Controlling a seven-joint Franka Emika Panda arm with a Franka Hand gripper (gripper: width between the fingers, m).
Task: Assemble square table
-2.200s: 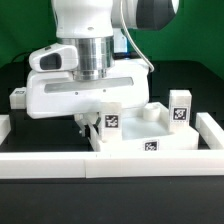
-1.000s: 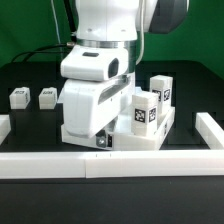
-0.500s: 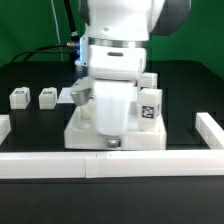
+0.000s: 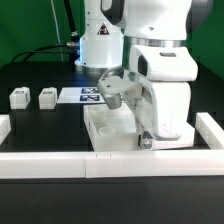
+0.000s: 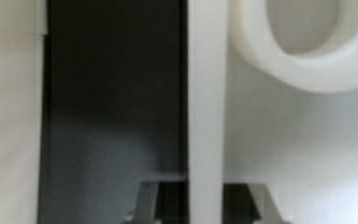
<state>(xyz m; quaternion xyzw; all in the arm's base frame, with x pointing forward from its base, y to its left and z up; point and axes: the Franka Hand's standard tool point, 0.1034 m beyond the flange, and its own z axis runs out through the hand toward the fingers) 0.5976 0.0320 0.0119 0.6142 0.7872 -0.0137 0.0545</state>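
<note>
The square table panel [image 4: 108, 128] lies flat on the black surface [image 4: 40, 125], hollow side up, near the middle and close against the near bar [image 4: 60, 165]. Its near edge runs parallel to that bar. Being square, it shows no long axis; its sides sit square to the bars. To its left, open black surface stretches to the left bar [image 4: 4, 126]. To its right, a narrow strip of open black surface lies before the right bar [image 4: 211, 130].

The gripper [image 4: 145, 141] comes down on the middle of the panel's near side. In the wrist view its jaws are pinched on the panel's thin upright rim [image 5: 206, 100], with a round socket [image 5: 309, 50] just beside the rim.

Two leg pegs [image 4: 18, 97] [image 4: 46, 97] stand far left, well apart from the panel. The marker board [image 4: 85, 96] lies just beyond the panel's far edge.
</note>
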